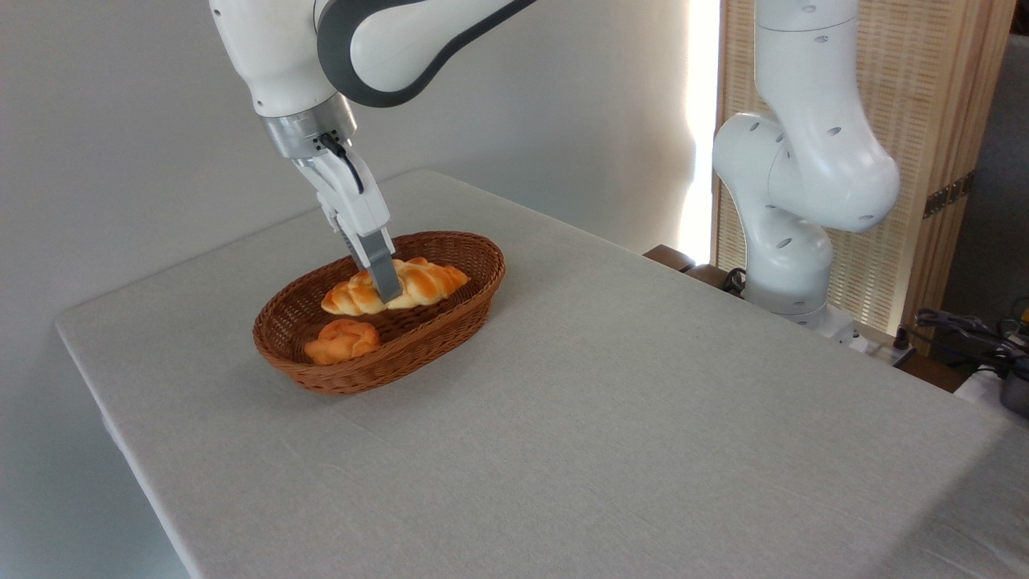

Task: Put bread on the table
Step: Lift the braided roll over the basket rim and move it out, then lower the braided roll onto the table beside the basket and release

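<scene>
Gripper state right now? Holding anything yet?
Gripper: down in the basket, fingers either side of the bread's middle. Whether it has clamped cannot be told; the loaf lies in the basket.

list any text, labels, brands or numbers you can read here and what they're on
None: no readable text anywhere in the picture.
The arm and gripper show no legible marking.
The bread, bun, basket and table are all unmarked.
</scene>
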